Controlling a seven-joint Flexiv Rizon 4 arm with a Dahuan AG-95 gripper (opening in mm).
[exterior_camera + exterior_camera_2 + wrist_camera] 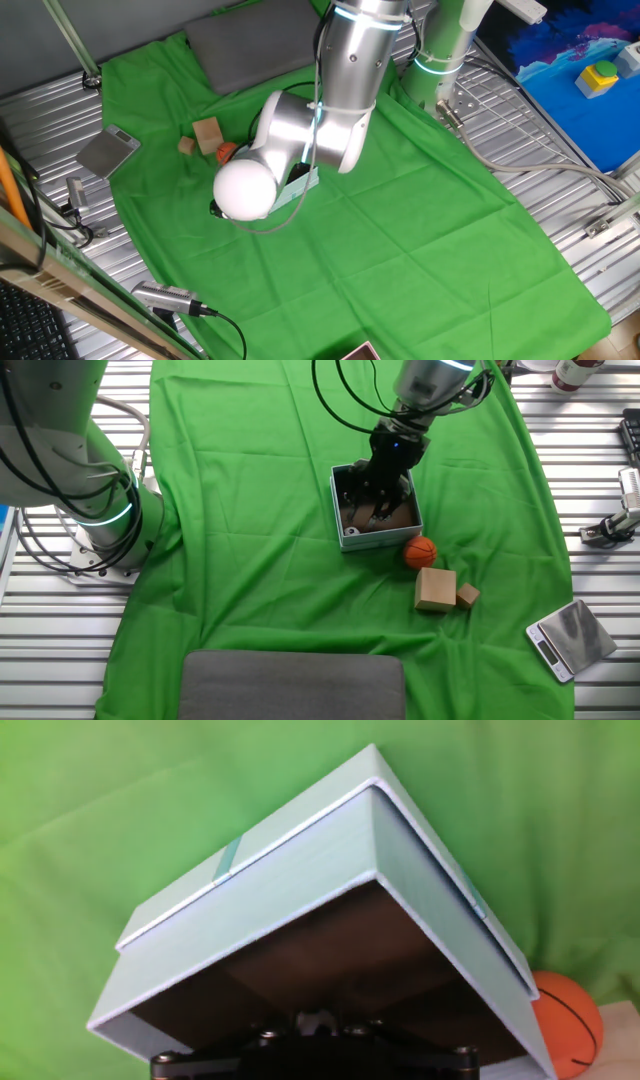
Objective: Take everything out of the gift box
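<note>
I see the gift box (376,510) sitting on the green cloth (250,560) near the middle of the tabletop (590,420), its pale walls around a dark brown inside. From the other fixed view, the tool (378,508) is down inside the box, fingers below the rim. I cannot tell whether the fingers are spread or closed, or whether they hold anything; the dark inside and the wrist hide them. In the hand view the box walls (300,870) fill most of the picture, with the brown floor just in front of the tool's black base, and the fingertips are not visible there.

The orange basketball (421,551) lies on the cloth just beside the box's near corner, outside it; I also catch it at the lower right of the hand view (563,1020). Just past the ball sits a tan wooden block (435,589), with a smaller wooden block (467,596) touching or almost touching its side. I can make out the soccer ball inside the box in one fixed view.

In one fixed view the arm (345,90) covers most of the box, leaving only a corner showing.

Farther out, a grey pad (293,685) lies at the cloth's edge, and a small scale (570,638) rests on the metal slats, well apart from the box.
</note>
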